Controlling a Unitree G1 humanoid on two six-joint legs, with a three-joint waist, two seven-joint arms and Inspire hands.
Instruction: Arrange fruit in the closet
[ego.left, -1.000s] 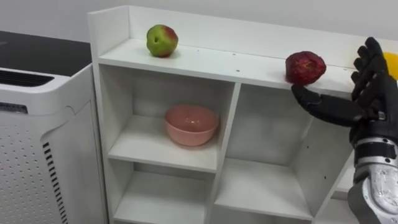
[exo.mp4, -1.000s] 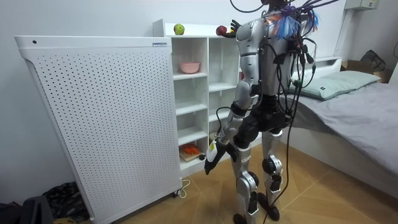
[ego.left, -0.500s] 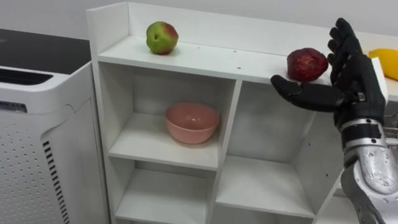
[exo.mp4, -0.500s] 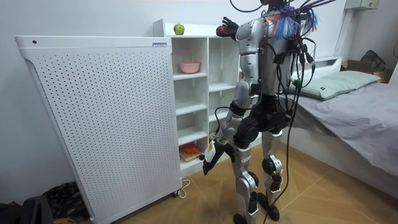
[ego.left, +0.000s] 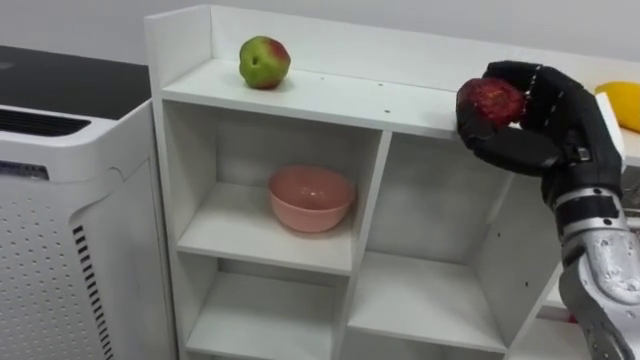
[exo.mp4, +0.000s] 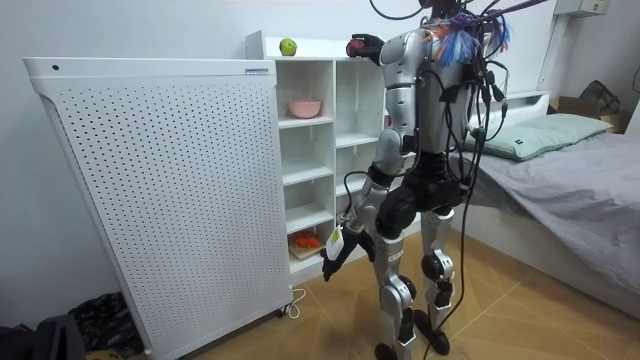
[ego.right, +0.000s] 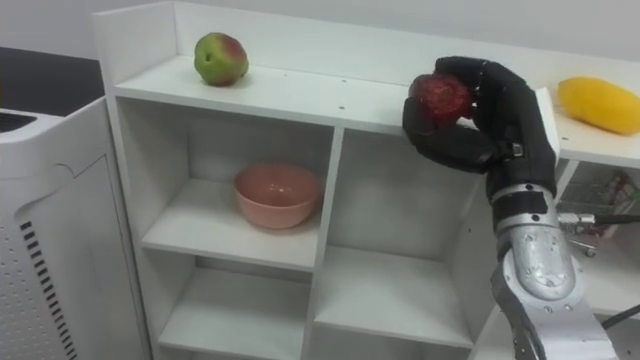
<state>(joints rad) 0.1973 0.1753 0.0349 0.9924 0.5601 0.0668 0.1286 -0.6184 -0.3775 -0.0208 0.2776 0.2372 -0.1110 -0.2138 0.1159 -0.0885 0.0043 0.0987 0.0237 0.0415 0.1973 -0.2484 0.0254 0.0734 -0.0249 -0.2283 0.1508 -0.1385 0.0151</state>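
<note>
A white open-fronted closet (ego.left: 340, 95) stands against a pale wall, with a white perforated panel (ego.left: 60, 230) just beside it on the robot's left and a bed on the robot's right in the room view. The robot stands upright, close in front of the shelves.

Its right hand (ego.left: 558, 115) is raised to the front edge of the top shelf, with fingers and thumb curled round a dark red, rough-skinned round fruit (ego.left: 490, 101). The fruit sits in the grasp right at the shelf's lip, to the right of the upright divider between two upper compartments. A yellow oblong fruit (ego.left: 622, 103) lies just beyond the hand on the robot's right. A green-and-red apple (ego.left: 264, 62) rests well apart at the left end of the same shelf.

A pink round bowl (ego.left: 311, 198) sits below and to the robot's left of the held fruit, in the upper left compartment. If the fruit is meant for it, the carry would probably run down and leftward past the divider, with the right hand the nearer one.

The left hand (exo.mp4: 333, 262) hangs low by the thigh.
</note>
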